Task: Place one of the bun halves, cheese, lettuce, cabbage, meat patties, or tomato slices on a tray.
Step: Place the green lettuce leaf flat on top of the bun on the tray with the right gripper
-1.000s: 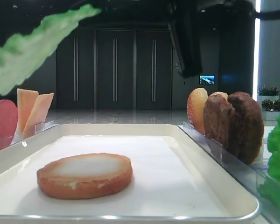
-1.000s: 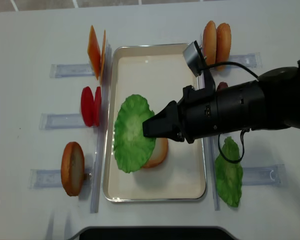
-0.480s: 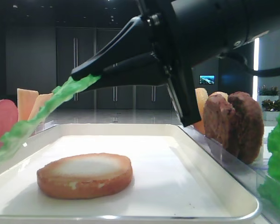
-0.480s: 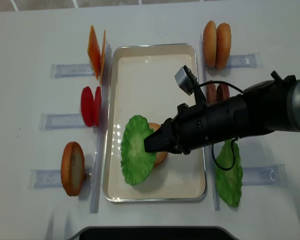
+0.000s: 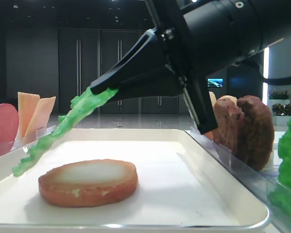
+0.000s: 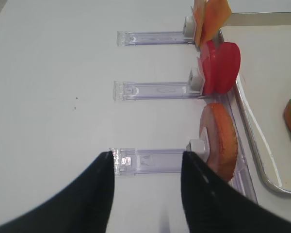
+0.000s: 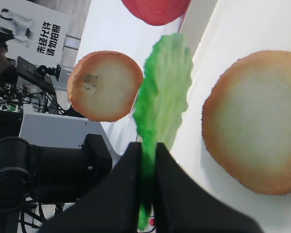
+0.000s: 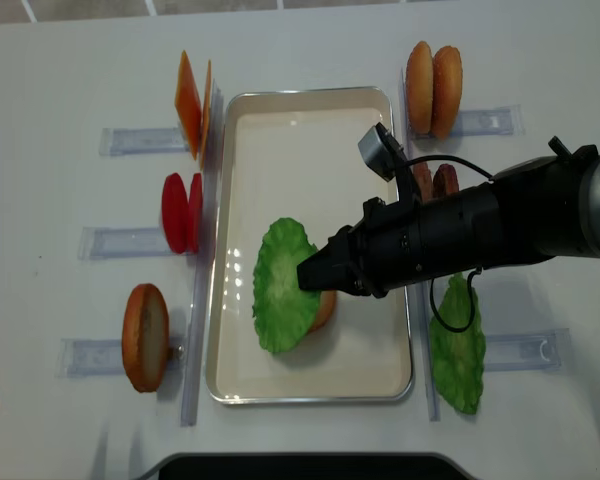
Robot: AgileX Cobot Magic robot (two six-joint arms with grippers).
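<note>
My right gripper [image 8: 306,277] is shut on the edge of a frilly green lettuce [image 8: 284,285] leaf. The leaf hangs tilted over the off-white tray [image 8: 310,130], covering most of a bun half [image 8: 326,311] that lies flat there. In the low view the lettuce [image 5: 63,127] slopes down from the gripper [image 5: 104,90] to the left of the bun half [image 5: 88,182], its low tip just above the tray's left side. The right wrist view shows the lettuce [image 7: 164,92] pinched between the black fingers, beside the bun half [image 7: 257,124]. My left gripper [image 6: 146,158] is open over a clear holder [image 6: 150,160].
Left of the tray, cheese [image 8: 191,100], tomato slices [image 8: 182,212] and a bun half [image 8: 145,335] stand in clear holders. On the right are bun halves [image 8: 432,75], meat patties [image 8: 431,182] partly behind the arm, and another lettuce [image 8: 458,345].
The right gripper has come lower and slightly right with the lettuce. The leaf now hangs close over the bun half on the tray. The left arm has not moved.
</note>
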